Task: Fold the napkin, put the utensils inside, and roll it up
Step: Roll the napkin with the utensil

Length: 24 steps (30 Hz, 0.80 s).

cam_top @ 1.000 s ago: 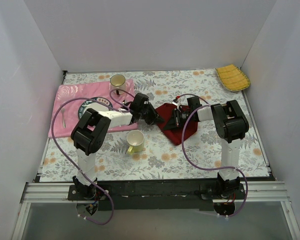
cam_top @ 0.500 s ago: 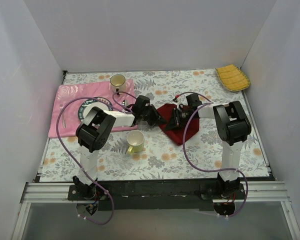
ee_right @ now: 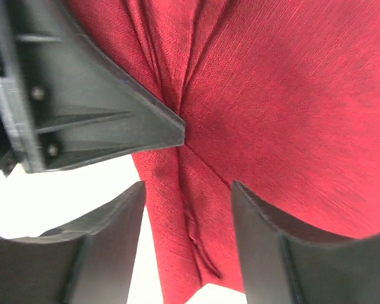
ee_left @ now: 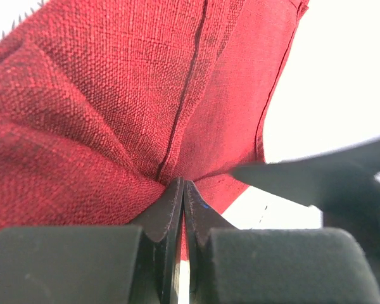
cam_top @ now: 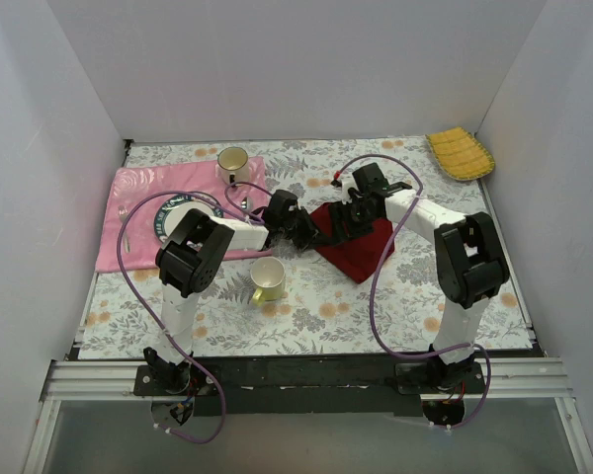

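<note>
Napkin (cam_top: 361, 252): plain maroon cloth, lying on the floral-printed table cover (cam_top: 395, 306) right of centre, roughly diamond-shaped, its left corner drawn up into creases. In the left wrist view a coarse, open weave is seen on the napkin (ee_left: 101, 107), with a dark stitched hem line running down toward the pinch point.

Left gripper (cam_top: 304, 232): the black, wedge-shaped fingers are pressed together with a fold of the napkin clamped between the tips (ee_left: 183, 193); radiating puckers are formed around the grip.

Right gripper (cam_top: 342, 223): placed just beside the left one, over the same corner. Its fingers are held apart (ee_right: 187, 212), with a ridged pleat of cloth lying in the gap; no contact with the fabric can be made out.

Elsewhere: a glossy pink patterned cloth (cam_top: 133, 202) is spread at left, carrying a round dark-rimmed plate (cam_top: 168, 212) and a pale cup (cam_top: 233, 160). A second cup (cam_top: 267, 280) stands near the table's middle. A yellow ribbed cloth (cam_top: 460, 153) is seen in the far right corner.
</note>
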Each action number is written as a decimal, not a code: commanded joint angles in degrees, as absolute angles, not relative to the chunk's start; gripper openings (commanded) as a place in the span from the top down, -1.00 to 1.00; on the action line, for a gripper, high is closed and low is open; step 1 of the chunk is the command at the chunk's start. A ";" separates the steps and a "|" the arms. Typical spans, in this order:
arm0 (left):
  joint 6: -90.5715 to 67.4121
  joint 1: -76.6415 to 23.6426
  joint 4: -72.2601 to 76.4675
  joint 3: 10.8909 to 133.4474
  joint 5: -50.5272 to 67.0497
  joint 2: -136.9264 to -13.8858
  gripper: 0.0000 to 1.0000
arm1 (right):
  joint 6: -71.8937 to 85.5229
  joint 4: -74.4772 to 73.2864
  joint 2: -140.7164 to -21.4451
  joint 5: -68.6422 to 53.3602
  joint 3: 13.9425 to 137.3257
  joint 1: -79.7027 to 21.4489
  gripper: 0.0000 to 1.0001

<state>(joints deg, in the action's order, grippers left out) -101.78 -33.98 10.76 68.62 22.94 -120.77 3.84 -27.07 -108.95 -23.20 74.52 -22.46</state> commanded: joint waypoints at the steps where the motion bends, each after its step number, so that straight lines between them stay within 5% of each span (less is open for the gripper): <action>1: -98.17 -33.49 1.76 68.20 19.95 -124.28 1.00 | -3.77 -26.21 -100.21 -2.13 71.40 -30.75 -0.37; 15: -98.00 -31.46 0.35 69.87 23.73 -125.07 1.00 | -11.78 -6.15 -97.03 19.95 56.95 -45.08 -0.40; 21: -97.91 -31.46 -1.13 70.05 24.79 -124.90 1.00 | -10.47 -4.66 -101.60 18.55 57.30 -45.09 -0.21; 24: -96.68 -31.46 -1.93 70.75 24.79 -124.10 1.00 | -8.27 -4.92 -102.74 16.62 57.48 -44.65 0.25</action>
